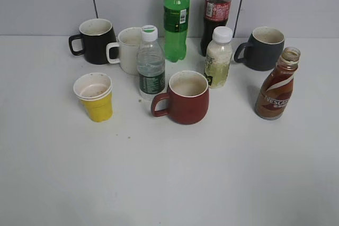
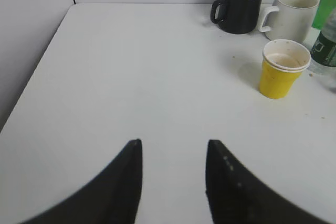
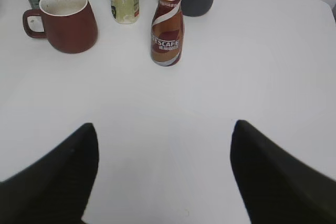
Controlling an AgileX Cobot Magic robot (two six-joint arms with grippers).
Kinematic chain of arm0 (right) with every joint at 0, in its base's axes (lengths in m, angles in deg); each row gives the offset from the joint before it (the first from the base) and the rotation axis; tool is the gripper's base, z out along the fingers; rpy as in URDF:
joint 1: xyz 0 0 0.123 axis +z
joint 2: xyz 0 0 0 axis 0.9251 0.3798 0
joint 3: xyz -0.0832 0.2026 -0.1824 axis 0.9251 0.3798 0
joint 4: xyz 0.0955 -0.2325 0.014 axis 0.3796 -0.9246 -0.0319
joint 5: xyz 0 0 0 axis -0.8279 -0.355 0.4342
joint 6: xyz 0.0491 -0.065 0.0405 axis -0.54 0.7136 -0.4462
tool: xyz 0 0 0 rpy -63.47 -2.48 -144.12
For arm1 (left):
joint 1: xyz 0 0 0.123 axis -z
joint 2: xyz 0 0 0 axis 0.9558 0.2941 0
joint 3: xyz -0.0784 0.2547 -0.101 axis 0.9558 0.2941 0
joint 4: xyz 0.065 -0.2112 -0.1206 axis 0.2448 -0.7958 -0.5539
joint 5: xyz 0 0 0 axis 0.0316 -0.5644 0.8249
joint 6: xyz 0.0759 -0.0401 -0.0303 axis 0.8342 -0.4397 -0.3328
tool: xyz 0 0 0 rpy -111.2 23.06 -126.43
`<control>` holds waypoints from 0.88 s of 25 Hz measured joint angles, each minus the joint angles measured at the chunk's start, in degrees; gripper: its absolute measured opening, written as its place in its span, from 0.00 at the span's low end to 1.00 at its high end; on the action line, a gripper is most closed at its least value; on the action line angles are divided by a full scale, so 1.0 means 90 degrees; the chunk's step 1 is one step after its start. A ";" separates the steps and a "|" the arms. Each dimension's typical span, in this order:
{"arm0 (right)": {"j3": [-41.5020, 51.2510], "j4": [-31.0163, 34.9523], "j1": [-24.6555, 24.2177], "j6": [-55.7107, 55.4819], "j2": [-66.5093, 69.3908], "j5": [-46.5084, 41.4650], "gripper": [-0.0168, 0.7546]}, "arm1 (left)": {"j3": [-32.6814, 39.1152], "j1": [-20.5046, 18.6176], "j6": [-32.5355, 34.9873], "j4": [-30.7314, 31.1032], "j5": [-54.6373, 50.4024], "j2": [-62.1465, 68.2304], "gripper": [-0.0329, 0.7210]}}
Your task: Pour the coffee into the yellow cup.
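The coffee bottle stands upright, uncapped, at the right of the table; it also shows in the right wrist view, ahead of my right gripper, which is open, empty and well short of it. The yellow cup stands upright at the left, white inside; in the left wrist view it is ahead and to the right of my left gripper, which is open and empty. Neither gripper shows in the exterior view.
A red mug stands mid-table. Behind it are a water bottle, a white mug, a black mug, a green bottle, a cola bottle, a white-capped bottle and a dark grey mug.
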 joint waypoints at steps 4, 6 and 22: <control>0.0000 0.0000 0.0000 0.0000 0.0000 0.0000 0.78 | 0.0000 0.0000 0.0000 0.0000 0.0000 0.0000 0.46; 0.0000 0.0000 0.0000 0.0000 0.0000 0.0000 0.78 | 0.0000 0.0000 0.0000 0.0000 0.0000 0.0000 0.46; 0.0000 0.0000 0.0000 0.0000 0.0000 0.0000 0.78 | 0.0000 0.0000 0.0000 0.0000 0.0000 0.0000 0.46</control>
